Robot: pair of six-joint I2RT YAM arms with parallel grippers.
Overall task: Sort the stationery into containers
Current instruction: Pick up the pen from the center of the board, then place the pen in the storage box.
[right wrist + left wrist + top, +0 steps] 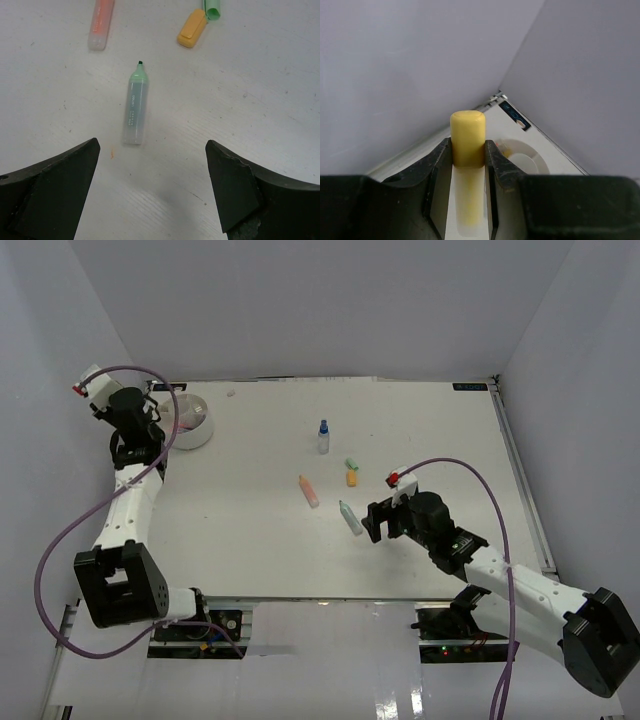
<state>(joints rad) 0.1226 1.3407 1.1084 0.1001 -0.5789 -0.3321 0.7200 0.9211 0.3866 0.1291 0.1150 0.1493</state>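
Observation:
My left gripper (468, 146) is shut on a yellow marker (468, 135), which stands up between the jaws. In the top view the left gripper (158, 428) is raised beside the white divided tub (196, 426) at the far left; the tub also shows in the left wrist view (532, 152). My right gripper (152, 145) is open and empty, just short of an uncapped teal marker (136, 107) lying on the table. In the top view the right gripper (373, 523) is right of that teal marker (350, 518).
A pink-orange marker (309, 490) lies left of the teal one and shows in the right wrist view (101, 22). An orange cap (192, 29) and a green cap (212, 9) lie beyond. A blue-capped clear bottle (323, 437) stands further back. White walls enclose the table.

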